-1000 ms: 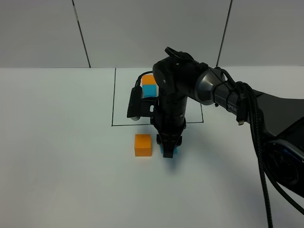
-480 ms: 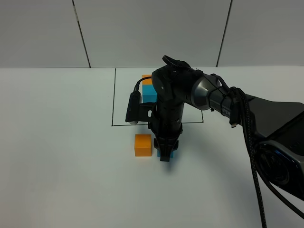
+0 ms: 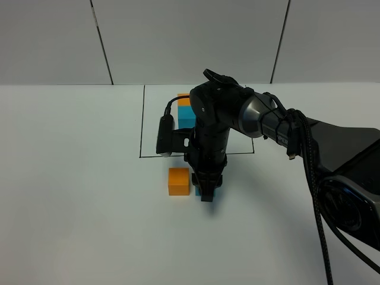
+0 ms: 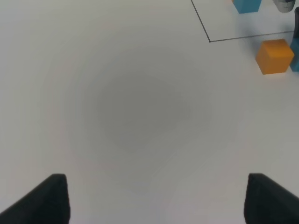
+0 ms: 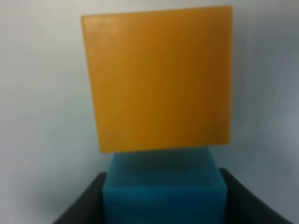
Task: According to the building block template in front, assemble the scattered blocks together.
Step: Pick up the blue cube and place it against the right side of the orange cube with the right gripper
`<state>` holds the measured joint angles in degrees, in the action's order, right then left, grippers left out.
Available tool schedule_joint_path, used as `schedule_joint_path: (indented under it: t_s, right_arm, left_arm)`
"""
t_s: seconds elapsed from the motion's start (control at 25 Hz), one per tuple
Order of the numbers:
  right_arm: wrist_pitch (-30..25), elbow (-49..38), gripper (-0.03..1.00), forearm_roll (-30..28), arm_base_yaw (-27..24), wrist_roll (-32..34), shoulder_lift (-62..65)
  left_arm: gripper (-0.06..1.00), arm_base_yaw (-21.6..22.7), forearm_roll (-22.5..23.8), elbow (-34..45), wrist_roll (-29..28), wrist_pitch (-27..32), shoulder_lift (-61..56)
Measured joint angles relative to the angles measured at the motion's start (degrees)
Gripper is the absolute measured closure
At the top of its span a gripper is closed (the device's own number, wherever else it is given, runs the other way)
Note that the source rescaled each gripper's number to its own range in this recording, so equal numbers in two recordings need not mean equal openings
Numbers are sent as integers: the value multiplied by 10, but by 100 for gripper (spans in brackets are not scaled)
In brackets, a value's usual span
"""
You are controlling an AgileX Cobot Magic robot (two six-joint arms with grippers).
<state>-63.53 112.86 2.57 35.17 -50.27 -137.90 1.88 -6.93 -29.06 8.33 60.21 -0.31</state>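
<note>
The template, an orange cube joined to a cyan-blue one, stands inside the black outline at the back, partly hidden by the right arm. The loose orange cube rests on the table just in front of that outline. My right gripper points down and is shut on the loose blue cube, set right beside the orange cube. In the right wrist view the blue cube meets the orange cube with no gap showing. My left gripper hangs open over bare table, away from the orange cube.
A black rectangular outline is drawn on the white table. The right arm's cables trail off to the right. A grey panelled wall closes off the back.
My right gripper has carried the blue cube a little to the left, closing the gap to the orange cube. In the last half second it has barely moved.
</note>
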Motion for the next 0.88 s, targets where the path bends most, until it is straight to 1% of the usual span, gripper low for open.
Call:
schedule_joint_path:
  t_s: [0.68, 0.88]
  right_arm:
    - [7, 0, 95, 4, 0, -11, 0]
    - [15, 0, 95, 13, 0, -14, -1]
  left_arm:
    - [23, 0, 0, 0, -1, 0, 0]
    - [23, 0, 0, 0, -1, 0, 0]
